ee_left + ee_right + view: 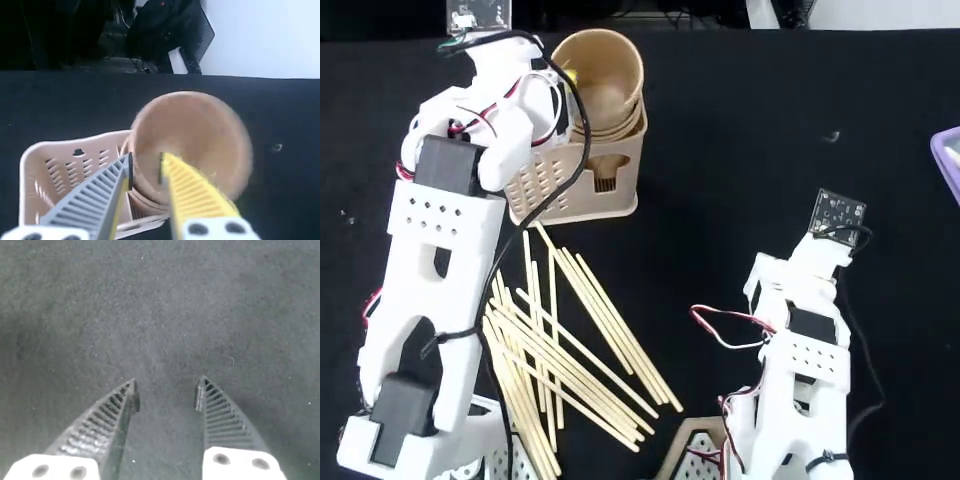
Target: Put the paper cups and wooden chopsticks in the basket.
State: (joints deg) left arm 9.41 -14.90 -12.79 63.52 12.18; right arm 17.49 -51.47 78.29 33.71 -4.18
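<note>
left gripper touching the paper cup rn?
Touching. The left wrist view shows the left gripper straddling the paper cup rim, with one finger inside and one outside, both against the cup wall.

Two white plastic arms with black motors
Left arm [430, 300] and right arm [800, 370]: white shells with rows of small holes, black motor blocks, red and black wires; left gripper [145, 167] has one grey ribbed finger, one yellow; right gripper [165, 390] has dark ribbed fingers on white bases.
</note>
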